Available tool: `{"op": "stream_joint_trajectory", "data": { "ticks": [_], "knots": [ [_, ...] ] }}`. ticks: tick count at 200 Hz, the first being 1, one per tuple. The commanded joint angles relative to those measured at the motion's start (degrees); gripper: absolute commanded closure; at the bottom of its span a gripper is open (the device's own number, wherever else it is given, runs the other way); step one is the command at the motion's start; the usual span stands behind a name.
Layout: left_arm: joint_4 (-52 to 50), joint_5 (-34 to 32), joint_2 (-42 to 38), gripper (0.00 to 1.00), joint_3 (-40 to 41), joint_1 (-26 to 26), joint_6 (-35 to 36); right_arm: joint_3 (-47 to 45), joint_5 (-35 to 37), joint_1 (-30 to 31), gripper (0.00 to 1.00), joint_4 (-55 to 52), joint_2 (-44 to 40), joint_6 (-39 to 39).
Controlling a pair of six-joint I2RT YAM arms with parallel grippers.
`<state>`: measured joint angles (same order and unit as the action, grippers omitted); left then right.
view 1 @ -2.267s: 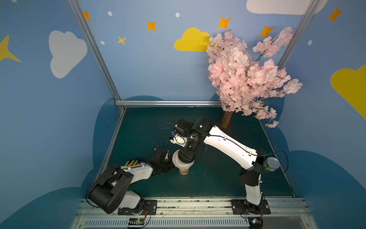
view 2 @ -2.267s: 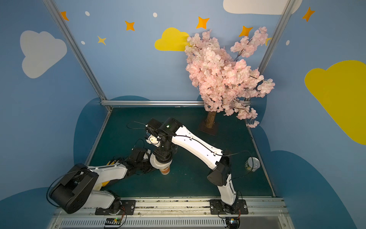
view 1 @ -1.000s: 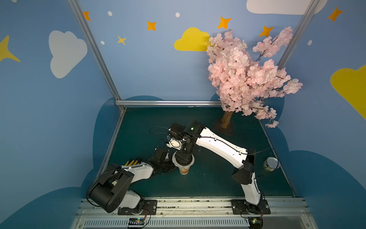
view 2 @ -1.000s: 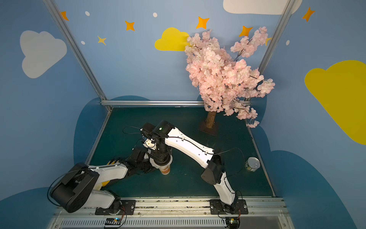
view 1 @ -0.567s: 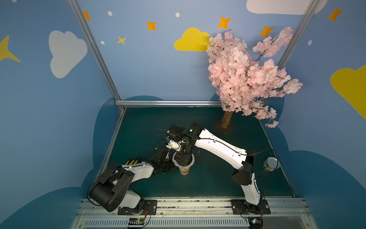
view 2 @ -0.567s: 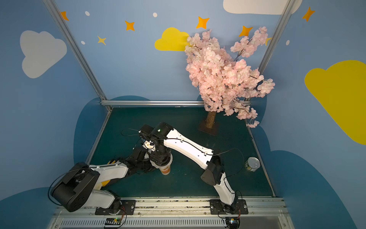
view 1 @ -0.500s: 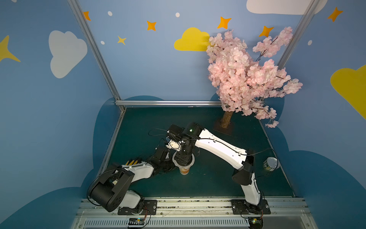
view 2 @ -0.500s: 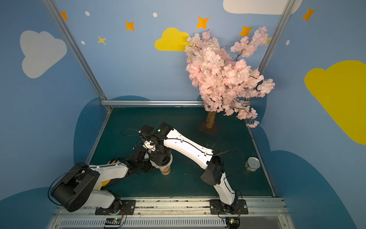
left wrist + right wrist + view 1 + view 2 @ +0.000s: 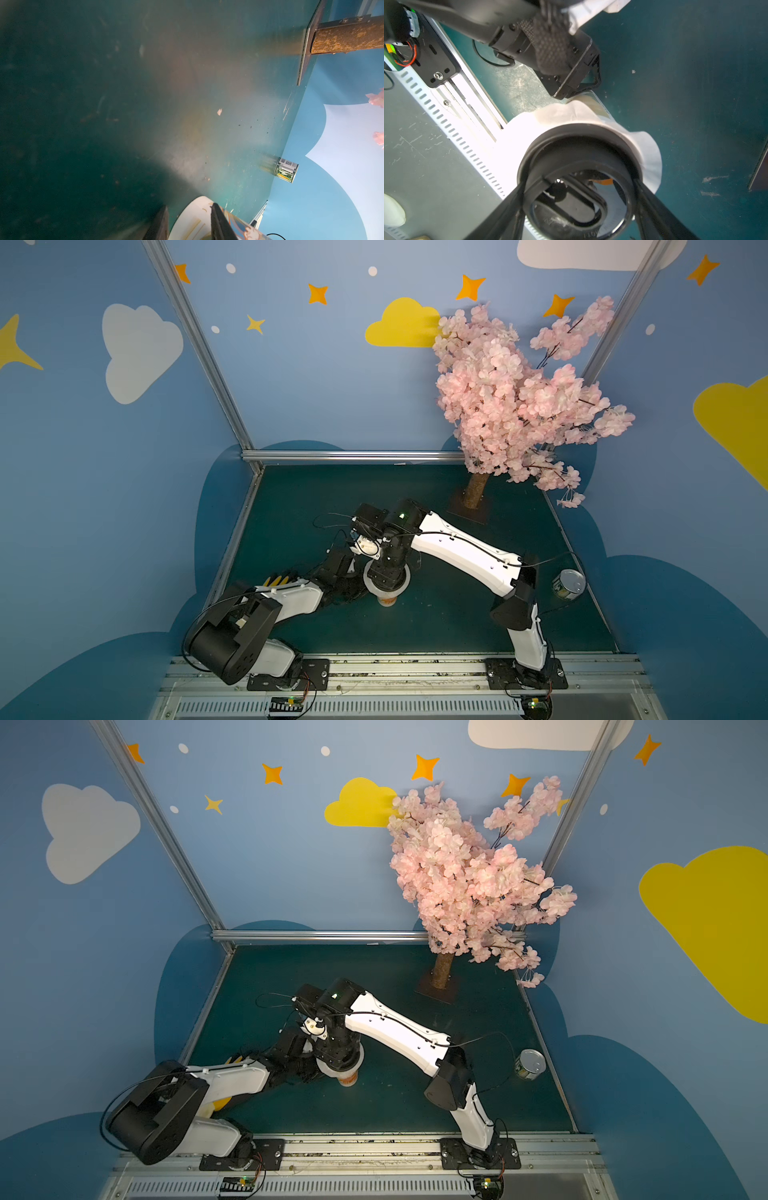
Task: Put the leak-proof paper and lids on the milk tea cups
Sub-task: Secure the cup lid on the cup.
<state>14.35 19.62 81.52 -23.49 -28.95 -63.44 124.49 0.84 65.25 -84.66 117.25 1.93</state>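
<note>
The white milk tea cup [image 9: 387,600] with orange print stands on the green floor near the front in both top views. The leak-proof paper [image 9: 648,158] is draped over its mouth, its whitish edge hanging out all round. A black round lid [image 9: 571,133] sits on top of the paper. My right gripper [image 9: 580,182] points down from above with a finger against each side of that lid. My left gripper [image 9: 189,207] comes in low from the left and is shut on the cup's [image 9: 193,222] side, below the paper.
A small metal can [image 9: 568,582] stands at the right edge of the floor. The pink blossom tree's trunk [image 9: 474,491] rises at the back right on a dark plate. The metal rail [image 9: 395,668] with both arm bases runs along the front.
My right arm has swung its elbow and wrist a little to the left while staying over the cup. The left arm and the cup have kept their place.
</note>
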Motion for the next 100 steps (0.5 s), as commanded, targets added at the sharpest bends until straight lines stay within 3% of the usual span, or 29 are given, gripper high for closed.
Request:
{"op": "stream_joint_trajectory", "data": {
  "ticks": [1, 100],
  "knots": [
    [-1.79, -0.98, 0.18, 0.64, -0.78, -0.06, 0.44, -2.02, -0.32, 0.05, 0.23, -0.27, -1.85, -0.36],
    [-2.13, -0.72, 0.11, 0.64, -0.66, -0.08, 0.53, -5.10, 3.51, -2.00, 0.24, 3.57, -0.92, -0.18]
  ]
}}
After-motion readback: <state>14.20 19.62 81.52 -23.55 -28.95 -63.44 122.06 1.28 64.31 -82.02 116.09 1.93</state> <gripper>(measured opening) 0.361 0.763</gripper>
